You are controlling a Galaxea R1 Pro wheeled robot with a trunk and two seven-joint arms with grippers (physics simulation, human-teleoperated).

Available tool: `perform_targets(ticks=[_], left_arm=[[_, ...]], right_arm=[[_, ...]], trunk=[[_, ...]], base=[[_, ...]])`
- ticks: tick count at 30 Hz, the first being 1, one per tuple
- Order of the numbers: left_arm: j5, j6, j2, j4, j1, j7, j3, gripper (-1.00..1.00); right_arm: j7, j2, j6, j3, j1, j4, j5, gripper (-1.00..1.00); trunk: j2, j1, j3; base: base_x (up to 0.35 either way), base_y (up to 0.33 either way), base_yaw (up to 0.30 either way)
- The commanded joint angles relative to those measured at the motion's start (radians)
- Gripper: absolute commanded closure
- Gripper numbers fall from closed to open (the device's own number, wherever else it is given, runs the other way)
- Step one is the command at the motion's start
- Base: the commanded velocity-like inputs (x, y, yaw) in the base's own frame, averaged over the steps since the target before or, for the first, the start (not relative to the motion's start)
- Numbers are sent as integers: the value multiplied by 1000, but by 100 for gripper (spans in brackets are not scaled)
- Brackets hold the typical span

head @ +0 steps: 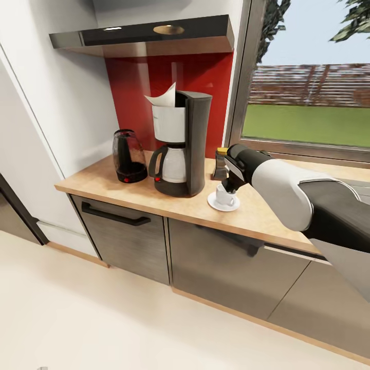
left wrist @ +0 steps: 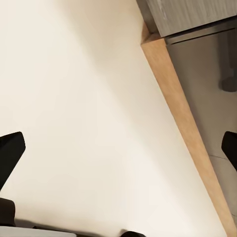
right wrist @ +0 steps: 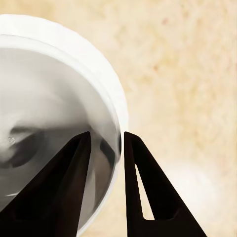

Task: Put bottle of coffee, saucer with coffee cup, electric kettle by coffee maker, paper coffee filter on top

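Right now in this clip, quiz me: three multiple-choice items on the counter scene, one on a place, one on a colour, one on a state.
1. Where does the coffee cup stand?
A. on the saucer
B. on the floor
C. on top of the coffee maker

2. What colour is the wall panel behind the coffee maker?
A. blue
B. red
C. green

3. How do the right gripper fingers stand at the cup?
A. far apart above the electric kettle
B. straddling the cup's rim
C. clamped on the paper coffee filter

Answers: 1 A, the cup sits on the white disc beside the machine. 2 B, the panel under the hood is red. 3 B, one finger is inside the cup wall, one outside.
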Motion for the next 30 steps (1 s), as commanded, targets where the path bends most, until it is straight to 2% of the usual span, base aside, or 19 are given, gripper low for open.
perform_targets(ticks=[1, 7, 8, 30], left_arm=[[-2, 10, 0, 0, -1, -4, 8, -100], [-2, 10, 0, 0, -1, -4, 8, -100], [-2, 10, 0, 0, 0, -4, 8, -100], [-2, 10, 0, 0, -1, -4, 8, -100]], right_arm=[[9, 0, 1, 2, -2, 2, 10, 100], [9, 0, 1, 2, -1, 2, 10, 100], [9, 0, 1, 2, -1, 2, 10, -100], [9, 0, 1, 3, -2, 1, 8, -100]], trunk=[[-1, 0, -1], [-1, 0, -1], [-1, 0, -1], [-1, 0, -1]], base=[[0, 0, 0], [0, 0, 0], [0, 0, 0], [0, 0, 0]])
